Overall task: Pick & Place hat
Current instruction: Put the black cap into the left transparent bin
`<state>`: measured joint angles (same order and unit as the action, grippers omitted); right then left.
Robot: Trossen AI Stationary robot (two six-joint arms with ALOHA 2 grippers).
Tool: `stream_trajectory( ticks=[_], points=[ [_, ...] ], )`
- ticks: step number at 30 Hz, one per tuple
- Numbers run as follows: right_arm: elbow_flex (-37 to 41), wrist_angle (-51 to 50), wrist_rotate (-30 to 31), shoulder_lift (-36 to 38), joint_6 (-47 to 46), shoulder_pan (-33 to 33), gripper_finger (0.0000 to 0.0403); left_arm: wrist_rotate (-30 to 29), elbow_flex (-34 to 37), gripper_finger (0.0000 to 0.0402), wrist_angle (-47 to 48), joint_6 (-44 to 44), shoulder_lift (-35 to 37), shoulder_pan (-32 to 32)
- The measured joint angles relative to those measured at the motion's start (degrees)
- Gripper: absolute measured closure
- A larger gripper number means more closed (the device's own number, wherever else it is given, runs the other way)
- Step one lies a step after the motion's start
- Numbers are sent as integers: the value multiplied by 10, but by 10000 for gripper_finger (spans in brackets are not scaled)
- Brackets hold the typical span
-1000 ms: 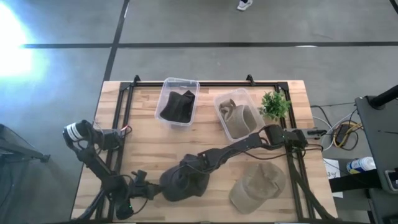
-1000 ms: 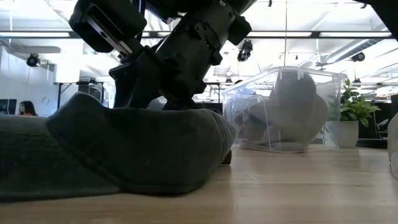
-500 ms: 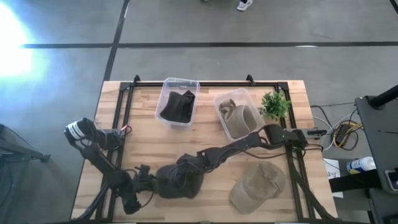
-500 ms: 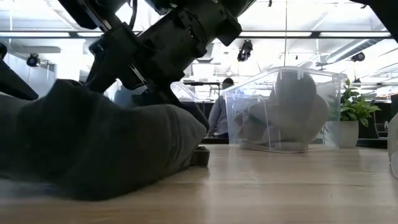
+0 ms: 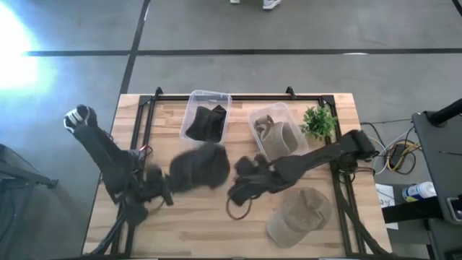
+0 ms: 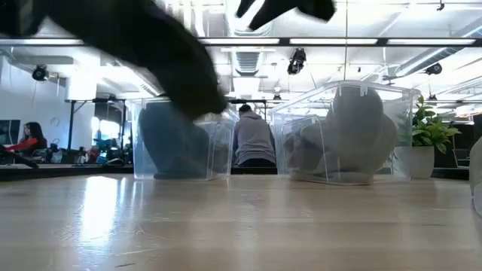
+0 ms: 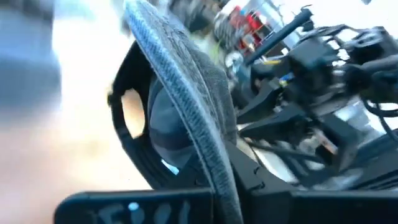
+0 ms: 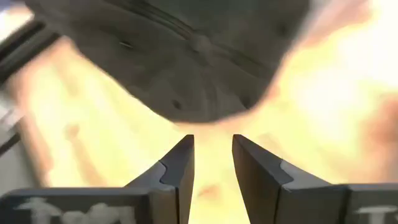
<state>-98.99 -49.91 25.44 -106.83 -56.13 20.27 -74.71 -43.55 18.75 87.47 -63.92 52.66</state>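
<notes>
A dark grey hat [image 5: 201, 167] hangs in the air over the table's middle; in the low view the hat [image 6: 151, 41] is a blur well above the wood. My left gripper [image 5: 166, 190] is shut on it from the left side. My right gripper [image 5: 232, 193] stands open just to the right of the hat, touching nothing; its wrist view shows the hat's crown [image 8: 186, 56] ahead of the bare fingers [image 8: 177, 168]. A tan hat [image 5: 299, 213] lies on its brim and rim at the near right. My left gripper pinches the dark hat's brim [image 7: 214, 168] between its two fingers, at the brim's edge. The fingers come roughly level from the table's left. The hat is lifted clear of the table and juts out beyond the fingers toward the right.
Two clear bins stand at the far side: the left bin [image 5: 195, 101] holds dark hats, the right bin [image 5: 254, 119] tan ones. A small potted plant [image 5: 319, 121] is beside the right bin. People show in the room behind.
My left gripper has shut on the dark hat's brim and risen, going toward the far edge. The hat has left the table near the front edge and now hangs clear over the middle. My right gripper has come off the hat and drawn back to the right.
</notes>
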Motion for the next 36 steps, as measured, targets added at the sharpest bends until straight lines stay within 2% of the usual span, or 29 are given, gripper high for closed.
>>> stream_trajectory(
  ticks=[2,4,8,10,12,15,18,21,27,28,31,36],
  points=[
    [17,-17,65,32,-7,7,296,-13,-38,395,-16,-204,33,-37],
    [36,-20,100,58,-7,9,296,-25,-84,395,-25,-386,52,-84],
    [77,-18,108,90,-30,6,296,-43,-166,395,-25,-630,58,-199],
    [99,-21,108,96,-48,5,296,-18,-192,395,-16,-689,53,-265],
    [123,-25,108,105,-79,4,296,78,-218,395,25,-682,45,-342],
    [160,-25,96,127,-128,5,296,265,-265,395,150,-577,15,-475],
    [197,-26,91,150,-172,5,296,354,-312,396,281,-544,-41,-583],
    [230,-27,91,180,-225,5,296,459,-356,396,300,-563,-94,-670],
    [279,-26,83,236,-301,5,296,767,-430,393,344,-573,-224,-827],
    [285,-27,75,245,-311,6,296,786,-436,390,361,-583,-245,-841],
    [302,-30,33,267,-322,14,296,789,-439,381,404,-617,-290,-861],
    [340,-33,-90,276,-350,50,296,820,-403,387,364,-633,-321,-870]
  ],
)
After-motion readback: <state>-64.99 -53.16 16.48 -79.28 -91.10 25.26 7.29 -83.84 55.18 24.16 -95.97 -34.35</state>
